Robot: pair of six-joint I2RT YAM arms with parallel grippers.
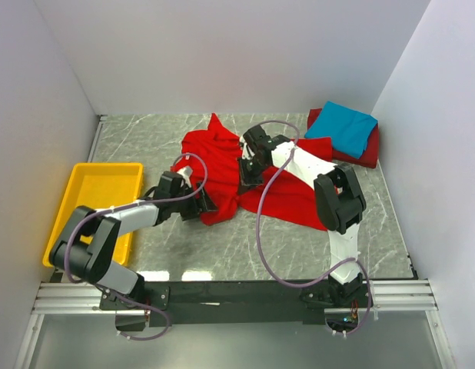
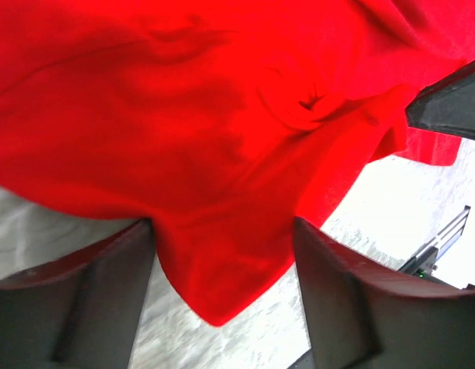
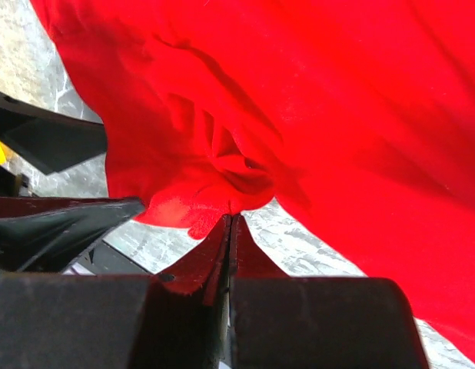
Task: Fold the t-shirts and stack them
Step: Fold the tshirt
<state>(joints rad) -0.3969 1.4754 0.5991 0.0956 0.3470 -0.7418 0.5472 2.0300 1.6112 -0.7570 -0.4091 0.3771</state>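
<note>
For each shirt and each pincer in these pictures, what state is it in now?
bright red t-shirt: unfolded, crumpled.
turquoise t-shirt: folded, lying on the darker red t-shirt.
darker red t-shirt: folded, bottom of the stack.
left pincer: open, red cloth between its jaws.
right pincer: shut on the bright red t-shirt.

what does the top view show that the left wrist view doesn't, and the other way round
Only the top view: the yellow tray at the left, and at the far right the turquoise-blue t-shirt folded on top of the darker red t-shirt.
Only the left wrist view: the left pincer up close, its fingers apart with a corner of the bright red t-shirt hanging between them.
Both: that crumpled bright red t-shirt and the marble table under it.
</note>
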